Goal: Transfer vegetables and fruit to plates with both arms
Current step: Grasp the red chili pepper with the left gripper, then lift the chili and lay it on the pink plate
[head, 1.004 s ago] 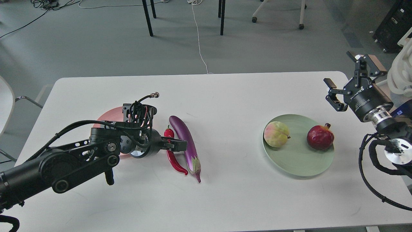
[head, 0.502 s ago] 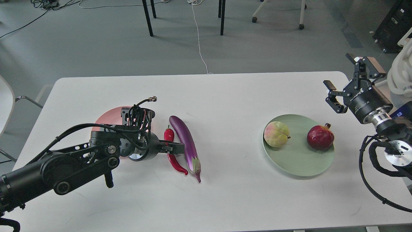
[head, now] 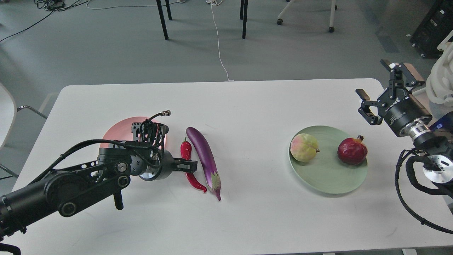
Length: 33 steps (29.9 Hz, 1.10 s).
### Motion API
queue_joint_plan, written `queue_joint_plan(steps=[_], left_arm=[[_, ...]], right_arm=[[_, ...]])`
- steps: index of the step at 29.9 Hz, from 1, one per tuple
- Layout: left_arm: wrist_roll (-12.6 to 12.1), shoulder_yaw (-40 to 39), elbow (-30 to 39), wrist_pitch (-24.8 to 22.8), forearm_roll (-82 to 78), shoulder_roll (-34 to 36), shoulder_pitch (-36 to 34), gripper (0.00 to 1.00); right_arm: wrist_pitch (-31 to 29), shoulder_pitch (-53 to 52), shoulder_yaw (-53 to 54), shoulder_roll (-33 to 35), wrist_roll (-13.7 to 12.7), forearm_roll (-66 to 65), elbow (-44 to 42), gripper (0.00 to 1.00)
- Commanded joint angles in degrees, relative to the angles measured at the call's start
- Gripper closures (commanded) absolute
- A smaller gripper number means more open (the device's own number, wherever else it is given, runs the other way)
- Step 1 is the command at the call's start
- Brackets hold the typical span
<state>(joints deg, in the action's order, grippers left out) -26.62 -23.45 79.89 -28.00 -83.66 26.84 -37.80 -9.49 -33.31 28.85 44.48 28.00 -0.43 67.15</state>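
The purple eggplant and the red chili lie side by side on the white table, just right of the pink plate. My left gripper points right, low across the middle of the chili. Its fingers look like one dark bar, so I cannot tell whether they are apart. My left wrist hides part of the pink plate. The peach and the pomegranate sit on the green plate. My right gripper is open and empty, raised above the table's right edge.
The white table has its far edge at the back and a rounded right corner. Chair and table legs and cables are on the grey floor beyond. A white chair stands at the left.
My left gripper has drawn back to the left and a little lower, from the eggplant's edge to over the chili. The chili and eggplant have not moved. The right arm barely shifted.
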Motion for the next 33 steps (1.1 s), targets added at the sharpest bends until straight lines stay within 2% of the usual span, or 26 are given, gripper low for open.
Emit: queue_joint_plan(steps=[1,6,15,23,27,33], left_arm=[[-1.23,-0.02,0.0,0.0,-0.1,0.23,0.01,0.77],[-1.38,-0.55,0.01,0.0,0.16,0.5,-0.16,0.8],[-1.38,-1.34,0.44,0.0,5.34,3.83,-1.48,0.8],[-1.15,-3.62,1.5,0.0,9.56,9.27,-7.45,0.79],[4.9,-2.84,-0.08,0.0,8.08,14.81,-10.09,0.79],[10.09,-1.0,-4.21,0.0,3.86,19.65,-9.4,0.78]], right_arm=[[-0.01,0.0,-0.02,0.0,0.0,-0.01,0.0,0.02],[-0.01,0.09,-0.02,0.0,0.0,-0.01,0.0,0.02],[-0.01,0.53,0.15,0.0,0.0,-0.01,0.09,0.02],[-0.01,0.53,0.07,0.0,0.0,-0.01,0.18,0.02],[-0.01,0.62,0.07,0.08,0.0,-0.01,0.18,0.02],[-0.01,0.97,0.15,0.08,0.0,-0.01,0.26,0.02]])
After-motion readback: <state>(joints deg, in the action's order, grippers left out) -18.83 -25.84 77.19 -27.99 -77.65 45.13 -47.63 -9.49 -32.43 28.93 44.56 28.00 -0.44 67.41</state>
